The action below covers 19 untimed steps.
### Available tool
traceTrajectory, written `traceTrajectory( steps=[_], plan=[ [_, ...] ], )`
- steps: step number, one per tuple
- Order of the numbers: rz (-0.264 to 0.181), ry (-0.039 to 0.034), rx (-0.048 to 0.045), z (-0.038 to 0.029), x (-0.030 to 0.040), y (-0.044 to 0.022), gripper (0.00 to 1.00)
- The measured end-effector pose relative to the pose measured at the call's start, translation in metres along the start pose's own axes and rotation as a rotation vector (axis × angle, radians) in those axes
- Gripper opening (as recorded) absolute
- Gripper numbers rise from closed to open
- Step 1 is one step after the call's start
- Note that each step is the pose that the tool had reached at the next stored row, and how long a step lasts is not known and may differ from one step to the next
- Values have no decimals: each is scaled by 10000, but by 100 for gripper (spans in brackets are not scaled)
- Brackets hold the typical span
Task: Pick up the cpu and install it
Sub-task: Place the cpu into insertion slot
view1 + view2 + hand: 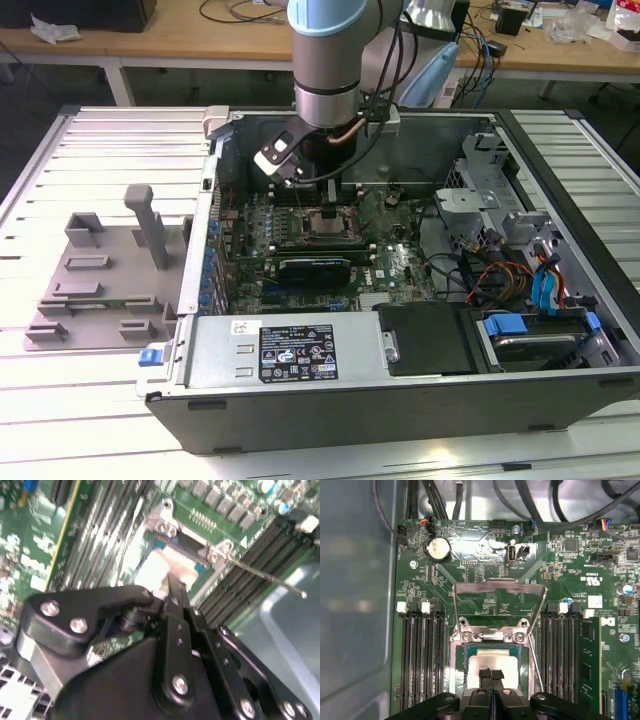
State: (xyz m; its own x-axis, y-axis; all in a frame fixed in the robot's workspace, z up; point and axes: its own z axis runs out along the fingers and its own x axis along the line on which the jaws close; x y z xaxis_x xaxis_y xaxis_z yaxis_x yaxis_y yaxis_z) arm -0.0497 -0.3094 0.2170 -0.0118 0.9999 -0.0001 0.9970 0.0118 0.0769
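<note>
One arm (325, 60) drops vertically into the case (400, 400), wrist over the socket (456, 670). Gripper (491, 675) is clenched, tips pressed together with nothing between. Cpu (492, 659) lies flat in the socket, load plate (497, 586) raised. Tips probably touch the cpu, but contact is hard to make out. Gripper hides its near edge.

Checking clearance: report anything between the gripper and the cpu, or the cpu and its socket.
Nothing visible. The retention plate is swung open, the cpu lies in the socket, the gripper right at its top.
</note>
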Motion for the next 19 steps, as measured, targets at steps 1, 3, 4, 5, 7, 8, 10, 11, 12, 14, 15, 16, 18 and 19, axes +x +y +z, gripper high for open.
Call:
traceTrajectory(
  steps=[1,3,4,5,7,8,10,11,12,14,15,16,18,19],
  plan=[
    [-36,-12,1,1,0,0,11],
    [-238,-135,97,7,-1,-1,11],
    [-271,-149,155,37,0,-4,11],
    [-288,-148,155,53,0,-3,11],
    [-291,-145,154,67,0,6,11],
    [-290,-147,155,95,-1,5,11],
    [-290,-147,155,97,-1,6,11],
    [-290,-143,153,110,0,5,11],
    [-290,-143,155,116,-1,5,11],
    [-290,-142,155,116,-1,4,11],
    [-290,-142,155,116,-1,4,11],
    [-289,-140,155,116,-1,4,11],
    [-290,-140,154,121,-1,4,11],
    [-290,-143,159,129,-2,3,11]
  ],
)
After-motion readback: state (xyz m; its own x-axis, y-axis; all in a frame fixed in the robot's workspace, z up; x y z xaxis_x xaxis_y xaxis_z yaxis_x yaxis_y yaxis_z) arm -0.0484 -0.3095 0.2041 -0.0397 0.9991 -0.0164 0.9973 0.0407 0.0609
